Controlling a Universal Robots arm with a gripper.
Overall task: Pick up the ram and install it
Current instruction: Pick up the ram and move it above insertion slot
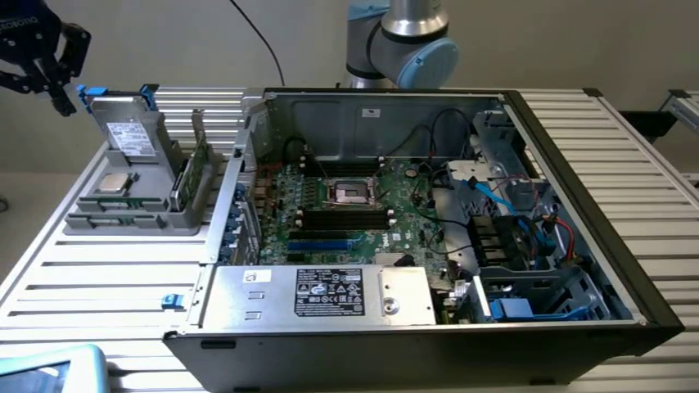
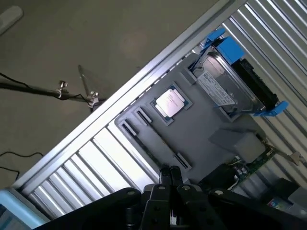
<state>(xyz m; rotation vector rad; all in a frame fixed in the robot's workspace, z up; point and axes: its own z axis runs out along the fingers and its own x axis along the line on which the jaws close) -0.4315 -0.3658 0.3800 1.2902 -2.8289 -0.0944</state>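
- Hovering over the far corner of the slatted table [image 1: 87, 286] at the exterior view's left, the gripper [image 1: 49, 88] has its fingers [image 2: 170, 176] pressed together with nothing between them. Judged from that, the pick has not begun.
- The ram [image 1: 188, 182] stands on its long edge in a slot along the grey holder tray [image 1: 131, 221], on the side nearest the exterior view's camera. Standing upright like this, it probably offers its top edge to a pinch from above.
- The tray also props the grey drive [image 1: 123, 135] up at its far end and cradles the silver processor [image 1: 113, 182] in a square recess. Each part sits apart from the others, likely so the claw can reach one without knocking another.
- The case lies on its side with the motherboard [image 1: 410, 214] facing up. This leaves its black memory slots [image 1: 344, 217] reachable from above, to the exterior view's right of the tray.
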